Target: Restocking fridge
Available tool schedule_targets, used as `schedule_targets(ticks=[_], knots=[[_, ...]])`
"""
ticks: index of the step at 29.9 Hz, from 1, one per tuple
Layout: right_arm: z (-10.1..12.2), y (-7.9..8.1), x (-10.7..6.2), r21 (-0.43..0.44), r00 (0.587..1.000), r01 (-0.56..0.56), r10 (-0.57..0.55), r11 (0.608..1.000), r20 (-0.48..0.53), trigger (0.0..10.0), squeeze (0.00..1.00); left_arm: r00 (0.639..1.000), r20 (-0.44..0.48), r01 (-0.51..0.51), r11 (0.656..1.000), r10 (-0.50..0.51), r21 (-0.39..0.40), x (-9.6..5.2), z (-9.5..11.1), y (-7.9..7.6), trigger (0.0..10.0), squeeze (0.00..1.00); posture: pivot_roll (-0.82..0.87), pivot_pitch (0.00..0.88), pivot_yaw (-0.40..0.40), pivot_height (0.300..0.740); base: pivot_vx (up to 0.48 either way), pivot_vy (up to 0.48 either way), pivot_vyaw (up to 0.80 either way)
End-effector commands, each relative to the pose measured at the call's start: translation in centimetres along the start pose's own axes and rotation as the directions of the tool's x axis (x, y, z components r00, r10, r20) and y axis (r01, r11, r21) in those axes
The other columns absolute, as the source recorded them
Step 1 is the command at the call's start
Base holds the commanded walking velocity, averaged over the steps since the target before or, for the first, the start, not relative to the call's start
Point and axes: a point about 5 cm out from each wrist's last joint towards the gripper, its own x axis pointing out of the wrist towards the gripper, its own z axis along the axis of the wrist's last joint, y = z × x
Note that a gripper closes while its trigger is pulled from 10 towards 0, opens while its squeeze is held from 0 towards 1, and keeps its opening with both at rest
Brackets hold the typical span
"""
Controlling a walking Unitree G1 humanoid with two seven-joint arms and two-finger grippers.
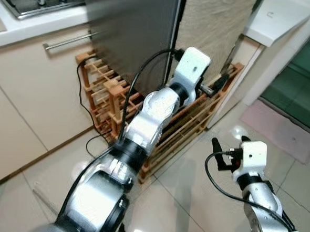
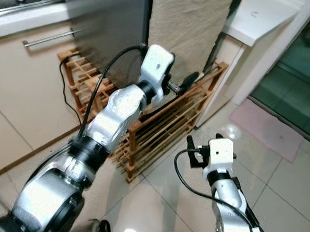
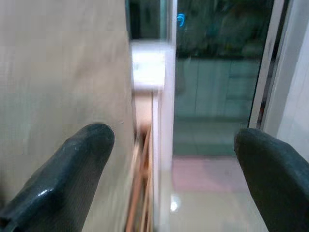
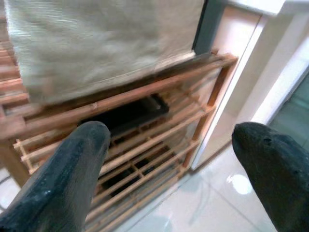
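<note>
The fridge (image 1: 134, 30), a tall block with a brushed grey steel side and a beige textured front, fills the upper centre of the frame above a slatted wooden rack (image 1: 186, 128). The left claw (image 1: 220, 82), fingers spread wide, reaches past its front edge. I'd judge it should hook the door edge squarely before pulling. The right claw (image 1: 218, 154) hangs open over glossy floor tiles (image 1: 192, 202), lower right.

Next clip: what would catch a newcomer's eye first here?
The left gripper reaches out, fingers open, beside the beige fridge front, above a wooden slatted rack at the fridge's foot. The right gripper hangs lower over the pale tiled floor, open and holding nothing.
</note>
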Motion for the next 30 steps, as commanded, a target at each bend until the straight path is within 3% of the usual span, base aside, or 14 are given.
schedule_targets(ticks=[1, 2, 4, 5, 6, 7, 8, 9, 11, 14, 18, 20, 21, 30], knots=[[0.9, -0.3, -0.5, 0.001, 1.0, 0.028, -0.028, 1.0, 0.013, 10.0, 0.0, 1.0, -0.007, -0.019, 0.998, 0.019, 0.066, -1.2, 0.2, 0.8, 10.0, 0.0, 0.0, 0.085, -0.045, 0.728, 0.0, 0.0, 0.0], [0.9, -0.3, -0.5, 0.001, 1.0, 0.028, -0.028, 1.0, 0.013, 10.0, 0.0, 1.0, -0.007, -0.019, 0.998, 0.019, 0.066, -1.2, 0.2, 0.8, 10.0, 0.0, 0.0, 0.085, -0.045, 0.728, 0.0, 0.0, 0.0], [1.8, -0.6, -1.9, -0.011, 1.0, 0.023, -0.023, 1.0, 0.021, 10.0, 0.0, 0.993, -0.07, -0.09, 0.992, 0.096, 0.087, -4.5, -1.4, 3.2, 10.0, 0.0, 0.01, 0.086, -0.035, 0.728, 0.0, 0.0, 0.0], [1.8, -0.6, -1.9, -0.011, 1.0, 0.023, -0.023, 1.0, 0.021, 10.0, 0.0, 0.993, -0.07, -0.09, 0.992, 0.096, 0.087, -4.5, -1.4, 3.2, 10.0, 0.0, 0.01, 0.086, -0.035, 0.728, 0.0, 0.0, 0.0], [2.1, -0.8, -2.5, -0.007, 0.999, 0.028, -0.027, 1.0, 0.024, 10.0, 0.0, 0.986, -0.091, -0.13, 0.986, 0.14, 0.105, -6.2, -2.1, 4.3, 10.0, 0.0, 0.01, 0.084, -0.031, 0.728, 0.0, 0.0, 0.0], [2.1, -0.8, -2.5, -0.007, 0.999, 0.028, -0.027, 1.0, 0.024, 10.0, 0.0, 0.986, -0.091, -0.13, 0.986, 0.14, 0.105, -6.2, -2.1, 4.3, 10.0, 0.0, 0.01, 0.084, -0.031, 0.728, 0.0, 0.0, 0.0], [2.5, -1.1, -2.9, -0.001, 0.999, 0.039, -0.039, 0.999, 0.027, 10.0, 0.0, 0.976, -0.113, -0.17, 0.976, 0.186, 0.135, -8.0, -3.0, 5.3, 10.0, 0.0, 0.01, 0.077, -0.026, 0.728, 0.0, 0.0, 0.0], [2.5, -1.1, -2.9, -0.001, 0.999, 0.039, -0.039, 0.999, 0.027, 10.0, 0.0, 0.976, -0.113, -0.17, 0.976, 0.186, 0.135, -8.0, -3.0, 5.3, 10.0, 0.0, 0.01, 0.077, -0.026, 0.728, 0.0, 0.0, 0.0], [3.1, -1.7, -3.4, 0.016, 0.996, 0.071, -0.072, 0.997, 0.051, 10.0, 0.0, 0.962, -0.098, -0.244, 0.964, 0.255, 0.109, -11.2, -3.6, 6.4, 10.0, 0.0, 0.01, 0.06, -0.025, 0.728, 0.0, 0.0, 0.0], [3.5, -3.0, -4.1, 0.027, 0.987, 0.136, -0.137, 0.99, 0.078, 10.0, 0.0, 0.953, -0.116, -0.277, 0.96, 0.28, 0.041, -13.5, -3.2, 7.0, 10.0, 0.0, 0.01, 0.054, -0.027, 0.728, 0.0, 0.0, 0.0], [3.5, -3.5, -4.2, -0.01, 0.98, 0.174, -0.172, 0.985, 0.1, 10.0, 0.0, 0.948, -0.084, -0.31, 0.951, 0.308, -0.005, -13.3, -2.3, 6.7, 10.0, 0.0, 0.01, 0.037, -0.031, 0.728, 0.0, 0.0, 0.0], [3.5, -3.7, -4.3, 0.005, 0.966, 0.231, -0.23, 0.973, 0.117, 10.0, 0.0, 0.905, -0.051, -0.425, 0.903, 0.422, -0.059, -13.4, -2.0, 7.2, 10.0, 0.0, 0.0, 0.034, -0.031, 0.728, 0.0, 0.0, 0.0], [3.5, -3.8, -4.4, 0.016, 0.957, 0.266, -0.266, 0.964, 0.117, 10.0, 0.0, 0.879, -0.041, -0.476, 0.879, 0.475, -0.014, -13.8, -2.2, 7.2, 10.0, 0.0, 0.0, 0.034, -0.031, 0.728, 0.0, 0.0, 0.0], [2.7, -3.9, -4.3, 0.042, 0.95, 0.297, -0.3, 0.954, 0.091, 10.0, 0.0, 0.881, -0.108, -0.463, 0.886, 0.462, 0.013, -13.7, -3.2, 6.1, 10.0, 0.0, 0.0, 0.044, -0.031, 0.728, 0.0, 0.0, 0.0]])
